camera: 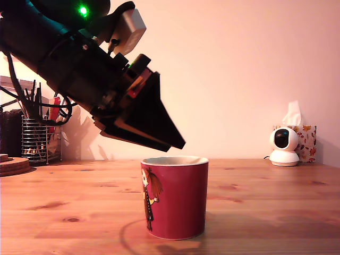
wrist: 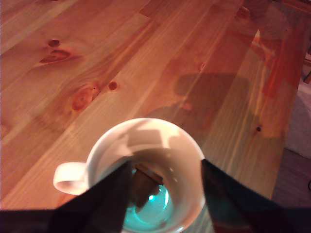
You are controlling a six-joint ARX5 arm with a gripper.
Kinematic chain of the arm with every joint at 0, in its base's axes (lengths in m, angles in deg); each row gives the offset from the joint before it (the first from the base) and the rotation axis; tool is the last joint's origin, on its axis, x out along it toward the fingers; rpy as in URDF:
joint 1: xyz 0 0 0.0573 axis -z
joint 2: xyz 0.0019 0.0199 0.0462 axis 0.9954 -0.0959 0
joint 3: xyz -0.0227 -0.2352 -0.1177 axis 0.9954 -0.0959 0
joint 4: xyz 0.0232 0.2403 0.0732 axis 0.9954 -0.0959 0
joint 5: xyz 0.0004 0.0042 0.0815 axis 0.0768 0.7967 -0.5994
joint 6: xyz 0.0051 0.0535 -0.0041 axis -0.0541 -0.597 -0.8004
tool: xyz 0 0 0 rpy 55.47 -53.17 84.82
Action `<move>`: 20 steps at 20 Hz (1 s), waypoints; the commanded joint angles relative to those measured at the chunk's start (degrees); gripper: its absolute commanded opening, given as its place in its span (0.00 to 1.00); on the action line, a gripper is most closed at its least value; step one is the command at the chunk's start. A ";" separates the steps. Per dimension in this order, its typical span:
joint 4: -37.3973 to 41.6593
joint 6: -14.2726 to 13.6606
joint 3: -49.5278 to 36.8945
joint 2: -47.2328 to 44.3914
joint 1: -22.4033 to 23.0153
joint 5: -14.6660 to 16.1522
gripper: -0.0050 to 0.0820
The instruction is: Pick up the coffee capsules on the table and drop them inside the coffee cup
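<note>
Looking through the wrist view, I see the gripper (wrist: 165,194) partly open over the mouth of the coffee cup (wrist: 146,160), one dark finger on each side of the opening, and nothing is held between them. The coffee capsule (wrist: 145,184) lies straight below the gap, already inside the cup, a small dark brown shape tilted against the cream wall near the bottom, where a green-blue glow reflects. So the relation that matters now is vertical: the capsule is under the tool and apart from it, and the fingers are free to move upward or sideways. In the exterior view the arm comes down from the exterior view's left at a slant, and the gripper (camera: 178,144) points its tips just above the rim of the coffee cup (camera: 178,199), near it but not inside. The cup stands upright on the table (camera: 265,212), well apart from the wire mesh holder (camera: 40,139) at the back. I judge the drop as done for this capsule; I see no other capsule on the wood, but much of the table is outside both views.
</note>
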 commanded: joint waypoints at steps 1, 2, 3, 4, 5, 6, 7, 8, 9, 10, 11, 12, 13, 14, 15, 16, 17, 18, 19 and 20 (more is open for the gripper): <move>0.26 -0.28 0.92 1.53 0.20 0.00 0.15; 0.37 -0.31 0.92 2.34 0.15 -0.04 0.03; 0.35 -0.28 0.92 3.13 0.15 -0.59 0.04; 0.22 -0.28 0.92 3.93 0.15 -1.70 0.04; 0.09 -0.33 0.92 4.57 0.15 -2.91 0.04; -0.13 -0.31 0.92 5.14 0.15 -4.37 0.04; -0.50 -0.28 0.92 5.66 0.15 -5.20 0.04; -0.48 -0.28 0.90 6.12 0.15 -5.68 0.04; -0.50 -0.31 0.90 6.71 0.11 -6.21 0.04; -0.44 -0.31 0.90 7.13 -0.04 -6.45 0.04; -0.39 -0.31 0.90 7.50 -0.44 -6.45 0.04; -0.37 -0.33 0.87 7.82 -0.96 -6.45 0.04; -0.26 -0.39 0.87 7.85 -1.64 -6.36 0.04; -0.24 -0.81 0.87 7.85 -2.56 -6.19 0.04; -0.28 -1.11 0.87 7.85 -3.74 -5.22 0.04; -0.26 -1.33 0.87 7.85 -5.07 -4.09 0.04; -0.26 -1.36 0.87 7.87 -6.32 -2.99 0.04; -0.35 -1.38 0.85 8.07 -7.67 -1.95 0.04; -0.46 -1.42 0.85 8.31 -9.07 -1.33 0.04; -0.50 -1.77 0.74 8.79 -10.54 -0.35 0.04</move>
